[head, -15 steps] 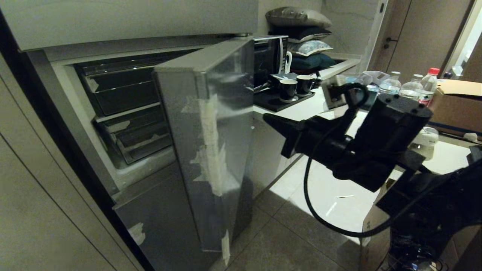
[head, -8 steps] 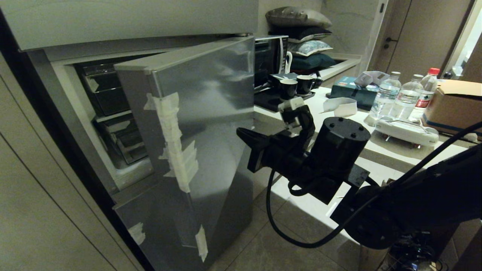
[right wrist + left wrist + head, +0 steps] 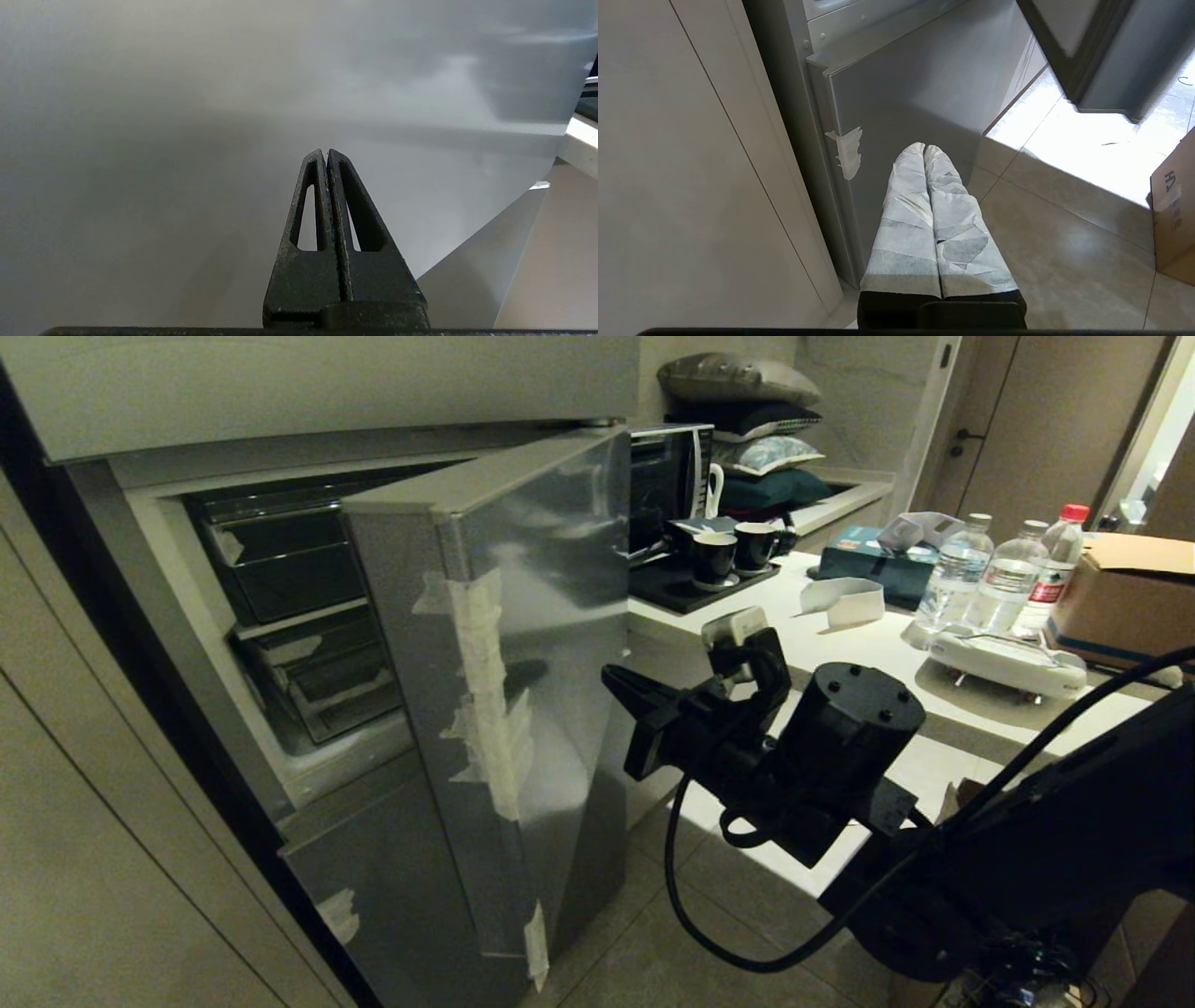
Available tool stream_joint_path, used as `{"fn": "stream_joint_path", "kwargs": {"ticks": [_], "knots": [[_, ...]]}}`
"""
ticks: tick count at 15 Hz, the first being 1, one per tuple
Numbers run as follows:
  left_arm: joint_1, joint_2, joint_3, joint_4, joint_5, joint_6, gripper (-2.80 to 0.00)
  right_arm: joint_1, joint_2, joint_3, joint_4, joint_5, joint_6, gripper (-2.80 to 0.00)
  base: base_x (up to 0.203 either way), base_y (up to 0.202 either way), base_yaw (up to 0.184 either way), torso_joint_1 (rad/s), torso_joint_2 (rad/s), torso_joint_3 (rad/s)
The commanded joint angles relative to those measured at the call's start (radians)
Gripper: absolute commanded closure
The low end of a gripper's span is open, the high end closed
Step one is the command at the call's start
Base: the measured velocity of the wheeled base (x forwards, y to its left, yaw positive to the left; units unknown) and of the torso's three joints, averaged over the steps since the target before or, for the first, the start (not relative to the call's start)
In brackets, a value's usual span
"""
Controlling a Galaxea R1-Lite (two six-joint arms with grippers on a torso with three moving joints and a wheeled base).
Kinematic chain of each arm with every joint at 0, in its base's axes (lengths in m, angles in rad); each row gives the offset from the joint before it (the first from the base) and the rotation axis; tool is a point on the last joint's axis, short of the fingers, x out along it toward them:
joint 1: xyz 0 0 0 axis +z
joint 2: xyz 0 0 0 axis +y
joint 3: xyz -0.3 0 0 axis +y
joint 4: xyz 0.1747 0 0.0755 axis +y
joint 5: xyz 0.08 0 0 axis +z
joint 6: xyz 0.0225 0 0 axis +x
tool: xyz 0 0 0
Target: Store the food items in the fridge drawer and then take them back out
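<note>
The right gripper (image 3: 326, 153) — fingers pressed together, empty — points at the grey fridge door (image 3: 187, 116).

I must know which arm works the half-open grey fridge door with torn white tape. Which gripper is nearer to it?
Right. The right gripper, shut, points at the grey fridge door with torn white tape, close before its face. The left gripper, shut, hangs low by the fridge's lower door.

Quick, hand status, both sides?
Left hand: shut, empty, parked low beside the fridge's lower door.
Right hand: shut, empty, pointed at the open fridge door.
</note>
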Motion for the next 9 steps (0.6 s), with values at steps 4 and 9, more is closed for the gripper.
{"fn": "stream_joint_path", "kwargs": {"ticks": [4, 9], "knots": [[0.0, 0.001, 0.0, 0.0, 0.0, 0.0, 0.0, 0.0, 0.002, 0.014, -0.008, 0.001, 0.001, 0.0, 0.0, -0.001, 0.07, 0.002, 0.0, 0.001], [0.0, 0.001, 0.0, 0.0, 0.0, 0.001, 0.0, 0.0, 0.004, 0.015, -0.008, 0.0, -0.002, 0.0, 0.001, -0.008, 0.175, 0.003, 0.0, 0.002]]}}
